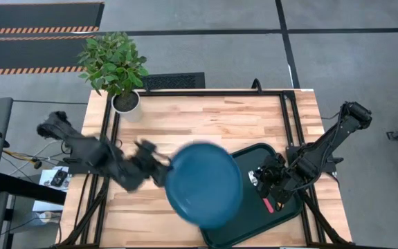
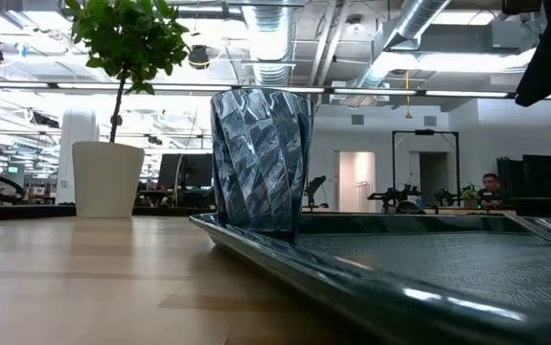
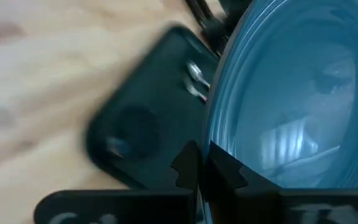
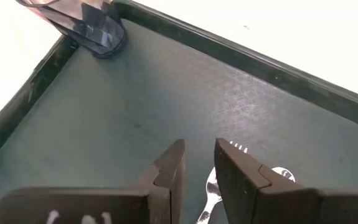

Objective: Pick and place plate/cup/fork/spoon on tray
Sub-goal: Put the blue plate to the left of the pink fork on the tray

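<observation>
Gleaming round plate [image 1: 204, 185] over textured tray [image 1: 282, 207]

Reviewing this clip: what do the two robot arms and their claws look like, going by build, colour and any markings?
Both arms are dark, almost black, jointed segments with bulky joints. The left claw has two flat, blocky black fingers with stepped, notched tips; white lettering shows on the bar beneath them, too blurred to read. The right claw has the same dark angular fingers, with faint white marks on its base. Dark loose cables can be made out on the right arm.
</observation>
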Robot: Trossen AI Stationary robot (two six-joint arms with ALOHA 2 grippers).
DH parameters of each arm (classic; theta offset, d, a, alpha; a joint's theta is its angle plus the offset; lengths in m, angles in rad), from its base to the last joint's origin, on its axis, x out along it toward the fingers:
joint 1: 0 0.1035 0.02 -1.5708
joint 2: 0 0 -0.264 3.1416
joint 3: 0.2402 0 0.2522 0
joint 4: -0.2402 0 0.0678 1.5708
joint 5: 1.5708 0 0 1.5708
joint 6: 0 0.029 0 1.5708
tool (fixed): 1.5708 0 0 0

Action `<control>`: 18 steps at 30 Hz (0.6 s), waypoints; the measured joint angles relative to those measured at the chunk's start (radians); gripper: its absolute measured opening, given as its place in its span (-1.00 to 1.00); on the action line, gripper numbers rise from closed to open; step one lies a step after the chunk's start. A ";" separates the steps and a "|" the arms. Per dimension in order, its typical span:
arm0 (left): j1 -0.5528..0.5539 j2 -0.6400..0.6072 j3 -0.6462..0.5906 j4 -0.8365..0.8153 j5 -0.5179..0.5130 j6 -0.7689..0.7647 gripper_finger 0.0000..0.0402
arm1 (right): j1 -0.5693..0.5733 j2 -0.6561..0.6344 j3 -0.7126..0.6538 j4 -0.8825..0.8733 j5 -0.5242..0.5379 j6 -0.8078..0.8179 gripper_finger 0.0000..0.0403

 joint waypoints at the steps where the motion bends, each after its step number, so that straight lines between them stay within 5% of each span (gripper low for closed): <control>1: -0.016 0.032 0.000 0.044 0.004 -0.002 -1.00 | 0.000 0.000 0.000 0.001 0.000 0.000 -0.44; 10: -0.138 0.277 0.000 0.384 -0.006 -0.133 -1.00 | 0.000 0.000 0.000 0.000 -0.029 -0.043 -0.44; 18: -0.195 0.421 0.000 0.382 -0.055 -0.382 -1.00 | 0.037 0.000 0.000 -0.062 -0.174 -0.089 -0.44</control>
